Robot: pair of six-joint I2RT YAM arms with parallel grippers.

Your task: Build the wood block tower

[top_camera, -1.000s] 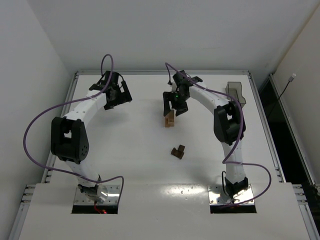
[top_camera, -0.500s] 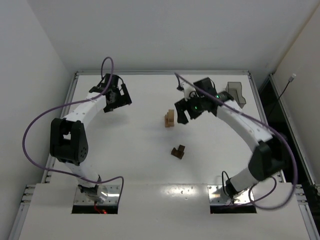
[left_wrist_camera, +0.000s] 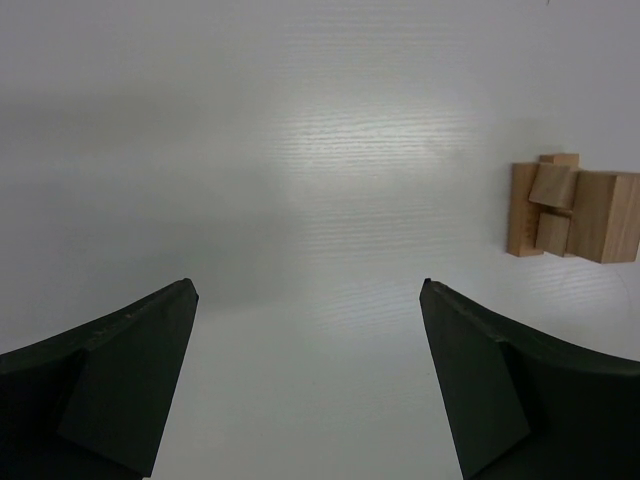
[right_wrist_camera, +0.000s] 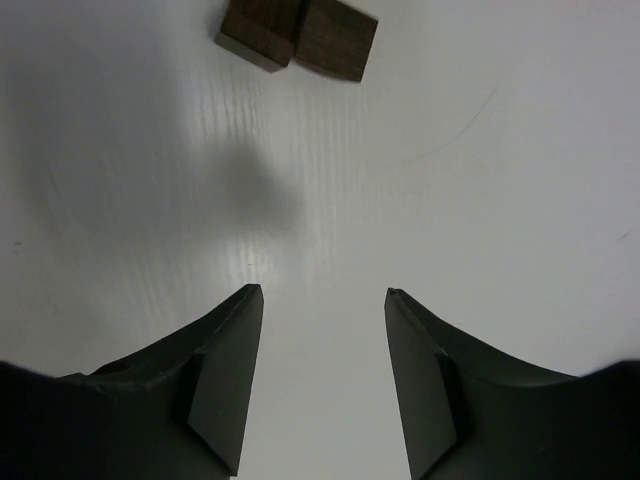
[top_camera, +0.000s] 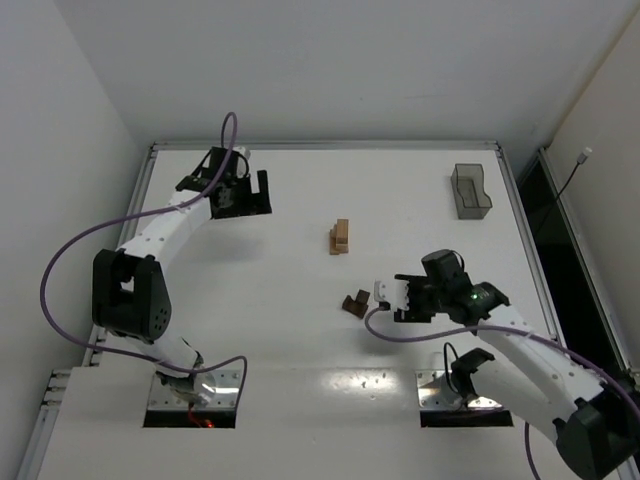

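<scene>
We saw the right gripper (right_wrist_camera: pixel 323 290) spread open and empty, near the dark brown blocks (right_wrist_camera: pixel 298 35). The left gripper (left_wrist_camera: pixel 305 290) also gaped empty, facing the tower (left_wrist_camera: pixel 570 205).

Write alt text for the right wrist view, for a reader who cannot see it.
Two dark brown wood blocks lie side by side, touching, near the top edge of the view on a white table. Nearer the camera, the right gripper is open, with nothing between its two black fingers.

White table (top_camera: pixel 250 300), tan tower (top_camera: pixel 341 238) mid-table, dark brown blocks (top_camera: pixel 356 303) nearer, smoky bin (top_camera: pixel 471 191) far right
</scene>
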